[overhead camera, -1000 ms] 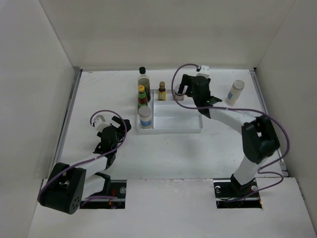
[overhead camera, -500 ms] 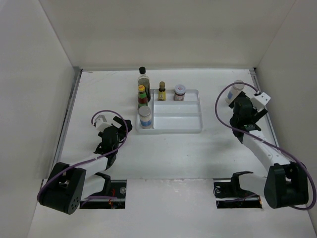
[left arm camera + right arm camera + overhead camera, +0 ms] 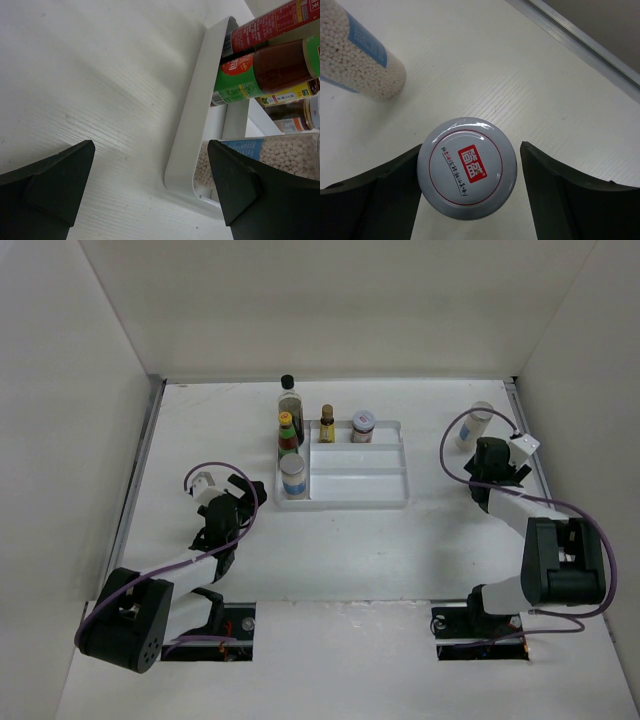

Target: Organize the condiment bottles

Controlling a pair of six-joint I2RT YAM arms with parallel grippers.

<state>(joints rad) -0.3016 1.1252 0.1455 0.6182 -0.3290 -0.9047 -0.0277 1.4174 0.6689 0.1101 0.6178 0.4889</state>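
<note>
The white tray (image 3: pixel 385 495) holds a white shaker (image 3: pixel 293 477), a green-red yellow-capped bottle (image 3: pixel 287 433), a small amber bottle (image 3: pixel 327 425) and a grey-lidded jar (image 3: pixel 362 426). The tall clear black-capped bottle (image 3: pixel 289 400) stands at its back left. Another white shaker (image 3: pixel 477 425) stands on the table at the right. My right gripper (image 3: pixel 488 456) is open beside it. In the right wrist view the gripper (image 3: pixel 470 170) straddles a second grey-lidded jar (image 3: pixel 466 167), with that shaker (image 3: pixel 360 55) behind it. My left gripper (image 3: pixel 228 502) is open and empty left of the tray.
The left wrist view has the tray's near left corner (image 3: pixel 185 150) between the open fingers (image 3: pixel 50 185), with the shaker (image 3: pixel 280 157) and the green-red bottle (image 3: pixel 260 70) inside it. White walls enclose the table. A metal rail (image 3: pixel 580 40) runs along the right edge.
My right arm left the grey-lidded jar in the tray's back right, swung to the right side, and came down by the lone shaker. The left arm has not moved.
</note>
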